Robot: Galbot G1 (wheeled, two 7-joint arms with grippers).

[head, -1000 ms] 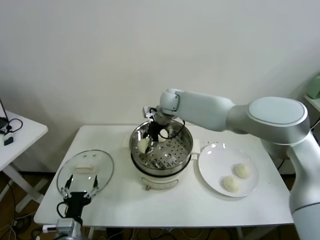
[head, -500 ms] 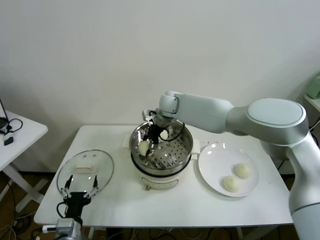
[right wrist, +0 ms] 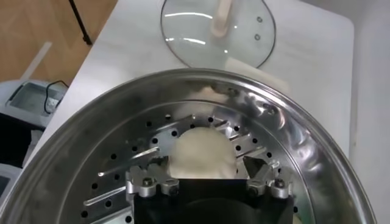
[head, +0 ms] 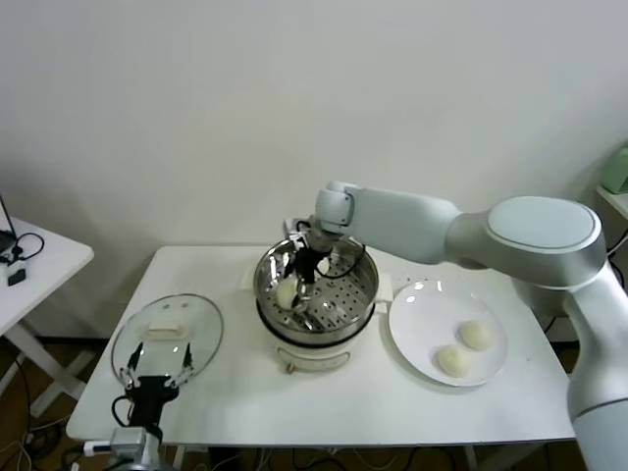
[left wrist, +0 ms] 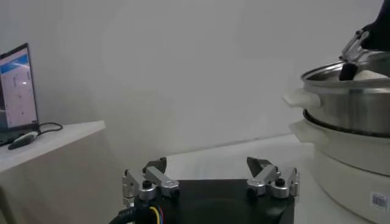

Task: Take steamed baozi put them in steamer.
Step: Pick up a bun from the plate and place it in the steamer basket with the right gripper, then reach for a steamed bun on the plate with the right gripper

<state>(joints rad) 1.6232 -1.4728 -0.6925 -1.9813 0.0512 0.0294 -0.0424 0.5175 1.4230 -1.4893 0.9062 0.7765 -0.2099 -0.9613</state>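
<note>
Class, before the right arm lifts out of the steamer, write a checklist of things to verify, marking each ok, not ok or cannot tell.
1. Right tool fingers spread, off the bun: ok.
2. Bun resting on the steamer floor: ok.
3. Second bun already in the steamer: ok.
4. Two buns waiting on the plate: ok.
5. Glass lid off, lying left of the steamer: ok.
6. Left tool parked low by the lid, open: ok.
</note>
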